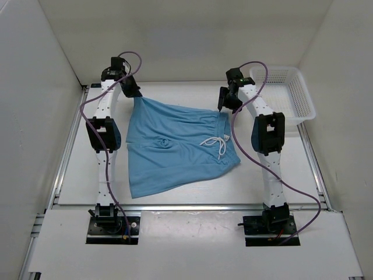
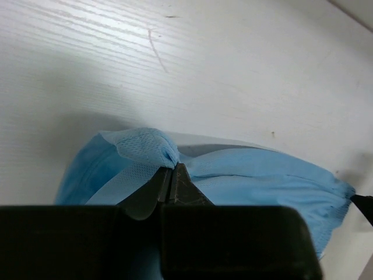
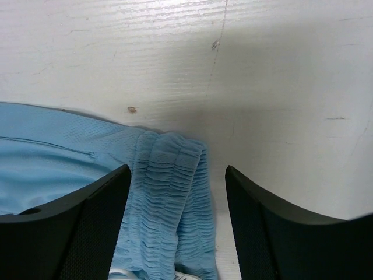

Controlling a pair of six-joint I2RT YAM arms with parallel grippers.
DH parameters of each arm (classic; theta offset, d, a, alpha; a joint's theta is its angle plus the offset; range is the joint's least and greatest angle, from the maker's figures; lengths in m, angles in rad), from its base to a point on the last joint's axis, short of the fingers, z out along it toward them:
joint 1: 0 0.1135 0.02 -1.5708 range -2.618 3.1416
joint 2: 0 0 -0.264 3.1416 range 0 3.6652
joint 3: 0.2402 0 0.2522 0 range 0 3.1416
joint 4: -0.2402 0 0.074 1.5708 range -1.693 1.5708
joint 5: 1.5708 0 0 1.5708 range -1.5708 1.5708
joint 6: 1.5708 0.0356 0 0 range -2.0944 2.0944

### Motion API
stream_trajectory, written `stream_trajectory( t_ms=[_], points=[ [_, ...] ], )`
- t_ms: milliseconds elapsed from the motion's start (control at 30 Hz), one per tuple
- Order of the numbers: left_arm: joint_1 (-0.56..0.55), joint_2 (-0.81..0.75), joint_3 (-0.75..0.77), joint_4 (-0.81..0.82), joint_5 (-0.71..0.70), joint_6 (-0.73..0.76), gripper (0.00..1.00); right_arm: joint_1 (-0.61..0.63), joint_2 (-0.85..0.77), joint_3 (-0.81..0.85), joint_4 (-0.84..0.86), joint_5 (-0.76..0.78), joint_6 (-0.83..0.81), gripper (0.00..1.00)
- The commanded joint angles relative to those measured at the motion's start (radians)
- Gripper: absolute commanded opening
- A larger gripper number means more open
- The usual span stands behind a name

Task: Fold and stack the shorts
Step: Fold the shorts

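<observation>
Sky-blue fabric of the shorts (image 1: pixel 175 149) is seen spread at the centre of the top view, with the left gripper (image 1: pixel 134 95) at its upper-left corner and the right gripper (image 1: pixel 221 107) at its upper-right corner. In the left wrist view the jaws are pressed together on a pinched fold of the cloth. In the right wrist view the jaws are spread (nothing is held) astride the gathered waistband (image 3: pixel 175 181). The waistband should be gripped deeply before lifting, so that both corners are raised evenly and the fold is kept straight.
</observation>
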Motion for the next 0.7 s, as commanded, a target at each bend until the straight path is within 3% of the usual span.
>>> stream_trajectory(
  t_ms=[0, 167, 333, 400, 500, 533, 667],
  points=[
    [-0.004, -0.09, -0.016, 0.019, 0.036, -0.006, 0.1, 0.0, 0.0, 0.014, -0.004, -0.027, -0.021, 0.71],
    [0.005, -0.09, -0.016, 0.019, 0.048, -0.006, 0.1, 0.0, 0.058, 0.036, -0.004, -0.07, -0.021, 0.7],
    [0.014, -0.08, -0.016, 0.028, 0.059, -0.015, 0.1, 0.0, 0.096, 0.045, -0.004, -0.117, 0.0, 0.6],
    [0.014, -0.071, -0.016, 0.028, 0.07, -0.015, 0.1, 0.0, 0.106, 0.045, -0.004, -0.117, 0.0, 0.51],
    [0.025, -0.071, -0.016, 0.028, 0.082, -0.015, 0.1, 0.0, 0.092, 0.055, 0.005, -0.081, 0.0, 0.19],
    [0.025, -0.062, -0.016, 0.028, 0.093, -0.015, 0.1, 0.0, 0.072, 0.056, 0.005, -0.044, 0.009, 0.03],
    [0.046, -0.051, 0.029, 0.037, 0.113, -0.035, 0.1, 0.0, 0.0, 0.056, 0.014, 0.022, 0.02, 0.0]
  ],
)
